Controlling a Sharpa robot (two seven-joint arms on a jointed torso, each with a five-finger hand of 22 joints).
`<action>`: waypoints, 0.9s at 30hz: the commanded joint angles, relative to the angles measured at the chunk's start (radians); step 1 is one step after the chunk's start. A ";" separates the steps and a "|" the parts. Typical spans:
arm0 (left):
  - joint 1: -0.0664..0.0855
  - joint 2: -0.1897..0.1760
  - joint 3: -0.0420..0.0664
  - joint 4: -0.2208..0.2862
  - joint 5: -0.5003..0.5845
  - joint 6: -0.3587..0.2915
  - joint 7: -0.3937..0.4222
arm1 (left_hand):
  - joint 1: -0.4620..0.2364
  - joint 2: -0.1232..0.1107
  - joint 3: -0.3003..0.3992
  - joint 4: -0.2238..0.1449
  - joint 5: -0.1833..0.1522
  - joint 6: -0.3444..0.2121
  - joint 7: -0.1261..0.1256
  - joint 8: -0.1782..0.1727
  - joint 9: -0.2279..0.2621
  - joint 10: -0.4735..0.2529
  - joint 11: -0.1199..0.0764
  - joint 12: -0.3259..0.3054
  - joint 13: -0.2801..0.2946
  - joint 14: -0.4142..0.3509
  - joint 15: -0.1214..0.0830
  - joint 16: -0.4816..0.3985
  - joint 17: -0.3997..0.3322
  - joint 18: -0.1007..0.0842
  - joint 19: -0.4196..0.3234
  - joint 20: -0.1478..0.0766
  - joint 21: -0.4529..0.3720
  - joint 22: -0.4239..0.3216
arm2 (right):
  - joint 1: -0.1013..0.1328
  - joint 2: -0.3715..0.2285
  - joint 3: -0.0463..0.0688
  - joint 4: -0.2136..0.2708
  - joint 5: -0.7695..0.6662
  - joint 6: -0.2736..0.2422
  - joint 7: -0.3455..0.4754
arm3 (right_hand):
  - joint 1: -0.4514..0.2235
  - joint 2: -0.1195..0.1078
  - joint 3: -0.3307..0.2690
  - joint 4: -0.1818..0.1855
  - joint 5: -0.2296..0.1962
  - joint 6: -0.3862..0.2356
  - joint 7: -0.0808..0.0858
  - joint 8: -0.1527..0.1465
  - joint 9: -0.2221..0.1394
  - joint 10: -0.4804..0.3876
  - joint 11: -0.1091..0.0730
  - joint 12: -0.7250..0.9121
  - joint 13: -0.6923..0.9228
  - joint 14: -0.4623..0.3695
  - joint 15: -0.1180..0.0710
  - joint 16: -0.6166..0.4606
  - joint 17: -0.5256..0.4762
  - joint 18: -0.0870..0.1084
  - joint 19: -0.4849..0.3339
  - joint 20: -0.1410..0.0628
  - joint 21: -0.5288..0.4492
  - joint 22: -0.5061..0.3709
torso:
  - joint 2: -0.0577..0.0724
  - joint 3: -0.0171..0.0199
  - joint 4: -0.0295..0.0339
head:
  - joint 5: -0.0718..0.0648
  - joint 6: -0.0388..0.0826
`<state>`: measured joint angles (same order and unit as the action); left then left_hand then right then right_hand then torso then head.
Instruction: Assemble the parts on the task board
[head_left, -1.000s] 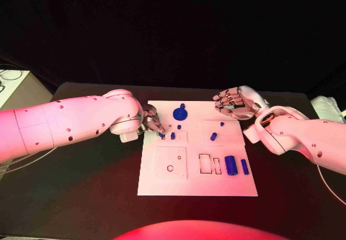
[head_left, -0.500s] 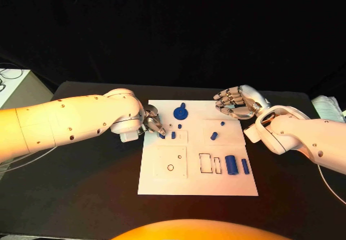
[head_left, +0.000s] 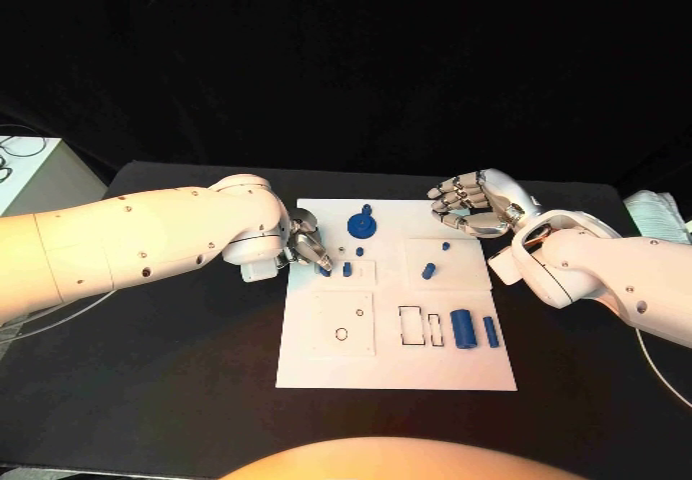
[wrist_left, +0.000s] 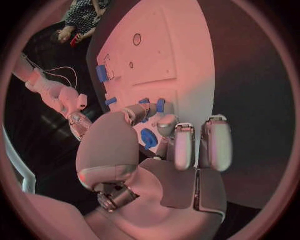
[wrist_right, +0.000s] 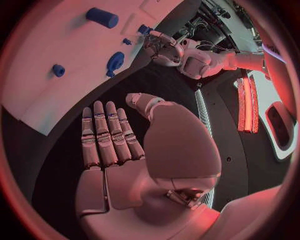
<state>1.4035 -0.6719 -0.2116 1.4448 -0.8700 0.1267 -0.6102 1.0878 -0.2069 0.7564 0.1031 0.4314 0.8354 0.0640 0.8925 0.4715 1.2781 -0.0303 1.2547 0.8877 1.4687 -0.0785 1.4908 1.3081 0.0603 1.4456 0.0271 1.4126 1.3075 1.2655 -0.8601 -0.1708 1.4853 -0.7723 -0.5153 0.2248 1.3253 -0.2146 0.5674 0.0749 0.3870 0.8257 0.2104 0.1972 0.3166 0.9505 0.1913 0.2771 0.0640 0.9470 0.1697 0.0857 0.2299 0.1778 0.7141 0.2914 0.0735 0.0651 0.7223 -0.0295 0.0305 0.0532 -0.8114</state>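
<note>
The white task board (head_left: 397, 375) lies in the middle of the table. My left hand (head_left: 307, 245) reaches onto its far left part and pinches a small blue peg (head_left: 325, 267) at the board's surface, with the thumb tip (wrist_left: 140, 108) against it. Another small peg (head_left: 346, 269) stands just beside it. A large round blue part (head_left: 361, 225) lies at the far edge, close to that hand. My right hand (head_left: 473, 205) hovers over the board's far right corner, holding nothing, its fingers (wrist_right: 106, 132) laid out side by side.
Two blue cylinders (head_left: 462, 328) (head_left: 489, 332) lie near the board's right edge beside rectangular slots (head_left: 411, 326). Small blue pieces (head_left: 428, 270) (head_left: 444, 247) sit in the right middle. A square inset with a round hole (head_left: 342, 335) is at the near left. A white box (head_left: 29, 175) stands far left.
</note>
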 joint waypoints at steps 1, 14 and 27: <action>-0.002 0.008 -0.003 -0.002 0.011 0.037 -0.001 | -0.001 0.008 0.140 -0.142 0.006 0.029 -0.020 0.004 0.091 0.007 0.000 0.003 0.001 0.067 -0.007 0.006 0.125 -0.010 0.005 0.000 0.003 0.119 | 0.000 0.000 0.000 0.002 -0.005 0.006 0.013 | -0.007 -0.001 0.005 -0.001 0.000 0.008 0.045 -0.001 -0.002 0.005 0.005 -0.003 -0.001 0.005 0.003 0.003 -0.001 0.001 -0.008 -0.002 -0.003 -0.001 | 0.001 0.0000 -0.0003 | -0.002 -0.002; -0.004 0.028 -0.007 -0.023 0.025 0.083 -0.004 | -0.009 0.011 0.138 -0.139 0.008 0.032 -0.020 0.004 0.092 0.012 0.000 0.007 0.011 0.067 -0.007 0.008 0.128 -0.011 0.006 0.000 0.004 0.120 | 0.000 -0.003 0.000 0.005 -0.005 0.006 0.012 | -0.007 -0.001 0.005 -0.001 0.000 0.008 0.045 -0.001 -0.002 0.005 0.005 -0.003 -0.001 0.005 0.003 0.003 -0.001 0.001 -0.008 -0.002 -0.003 -0.001 | 0.000 0.0004 -0.0003 | -0.005 -0.009; -0.003 0.046 -0.009 -0.042 0.031 0.118 -0.006 | -0.021 0.014 0.131 -0.134 0.008 0.041 -0.025 0.006 0.096 0.022 -0.003 0.012 0.023 0.070 -0.008 0.014 0.138 -0.011 0.006 -0.001 0.005 0.122 | 0.000 -0.004 0.000 0.008 -0.005 0.005 0.012 | -0.007 -0.001 0.005 -0.001 0.000 0.008 0.045 -0.001 -0.002 0.005 0.005 -0.003 -0.001 0.005 0.003 0.003 -0.001 0.001 -0.008 -0.002 -0.003 -0.001 | 0.000 -0.0001 -0.0001 | -0.006 -0.012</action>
<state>1.4093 -0.6328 -0.2140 1.3975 -0.8577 0.1930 -0.6135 1.0757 -0.1954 0.7563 0.1031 0.4359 0.8443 0.0662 0.8921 0.5685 1.2958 -0.0338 1.2657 0.9118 1.4651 -0.0819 1.4993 1.3078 0.0603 1.4455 0.0271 1.4126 1.3074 1.2655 -0.8635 -0.1708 1.4915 -0.7723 -0.5154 0.2249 1.3253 -0.2146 0.5674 0.0749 0.3870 0.8257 0.2104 0.1972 0.3166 0.9505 0.1913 0.2771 0.0640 0.9470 0.1697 0.0857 0.2302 0.1778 0.7142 0.2914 0.0736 0.0653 0.7222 -0.0294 0.0303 0.0473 -0.8224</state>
